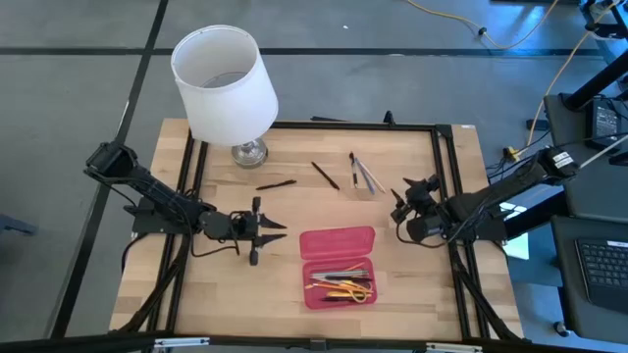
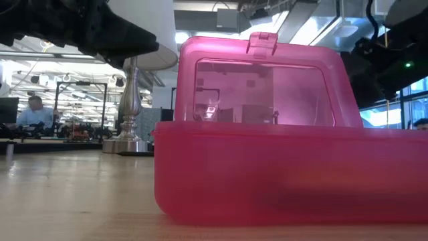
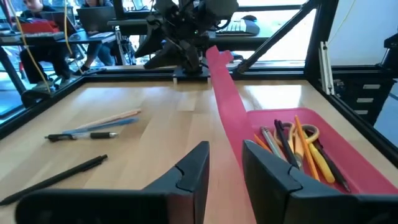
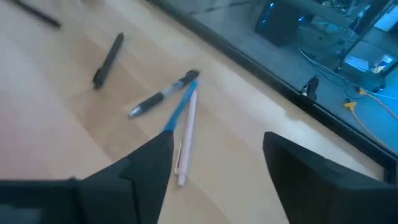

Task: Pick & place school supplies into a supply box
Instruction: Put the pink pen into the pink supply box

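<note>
Supply box [image 1: 338, 242]: you see it open near the table's front edge, lid standing up behind the tray.
Contents: orange and dark pens plus yellow-handled scissors [image 3: 309, 144] lie in the tray.
Loose supplies: a pen cluster [image 1: 364, 175], a black pen [image 1: 326, 175] and another black pen [image 1: 276, 183] lie behind the box.
Lamp [image 1: 226, 88]: it stands at the back left.
Left gripper [image 1: 276, 230]: just left of the box, fingers narrowly apart, empty.
Right gripper [image 1: 399, 204]: right of the box, jaws spread, empty.
Open room: wood with a dark pen on it lies between lamp and left gripper.
</note>
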Controlling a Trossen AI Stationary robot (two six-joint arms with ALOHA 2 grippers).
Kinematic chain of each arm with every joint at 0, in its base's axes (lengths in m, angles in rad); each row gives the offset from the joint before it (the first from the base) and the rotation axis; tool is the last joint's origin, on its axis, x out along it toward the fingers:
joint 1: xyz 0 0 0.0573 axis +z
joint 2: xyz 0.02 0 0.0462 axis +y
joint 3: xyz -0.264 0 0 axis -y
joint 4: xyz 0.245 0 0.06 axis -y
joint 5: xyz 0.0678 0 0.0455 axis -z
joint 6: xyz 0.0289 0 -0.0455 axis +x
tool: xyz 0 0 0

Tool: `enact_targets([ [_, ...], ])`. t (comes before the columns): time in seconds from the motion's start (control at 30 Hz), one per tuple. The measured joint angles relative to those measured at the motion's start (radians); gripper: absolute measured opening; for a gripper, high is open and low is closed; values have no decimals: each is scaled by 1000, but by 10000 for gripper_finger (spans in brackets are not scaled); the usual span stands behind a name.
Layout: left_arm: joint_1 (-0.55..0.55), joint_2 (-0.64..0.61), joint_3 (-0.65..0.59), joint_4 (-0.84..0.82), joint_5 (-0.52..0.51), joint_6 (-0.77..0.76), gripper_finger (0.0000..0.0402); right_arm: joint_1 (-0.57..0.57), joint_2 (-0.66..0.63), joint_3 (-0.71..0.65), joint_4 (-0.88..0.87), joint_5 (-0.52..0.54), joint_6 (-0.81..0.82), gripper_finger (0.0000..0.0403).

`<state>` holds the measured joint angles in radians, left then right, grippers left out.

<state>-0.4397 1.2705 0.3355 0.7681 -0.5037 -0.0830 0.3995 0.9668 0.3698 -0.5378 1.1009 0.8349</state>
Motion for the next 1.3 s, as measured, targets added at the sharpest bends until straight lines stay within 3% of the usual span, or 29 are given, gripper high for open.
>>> enact_targets([
  [0.17,0,0,0,0,0,0,93,-26,12,-18,17,31,3,270],
  [0.27,0,0,0,-6,0,0,92,-50,12,-102,90,28,58,270],
  [0.47,0,0,0,-9,0,0,87,-53,13,-357,575,22,-33,267],
  [0.7,0,1,0,-9,0,0,90,-59,15,-335,718,-44,-301,267],
  [0.97,22,1,0,-9,-1,10,86,-157,15,-337,760,-130,-332,266],
  [1.3,64,1,0,-9,0,19,93,-254,15,-364,937,-210,-477,266],
])
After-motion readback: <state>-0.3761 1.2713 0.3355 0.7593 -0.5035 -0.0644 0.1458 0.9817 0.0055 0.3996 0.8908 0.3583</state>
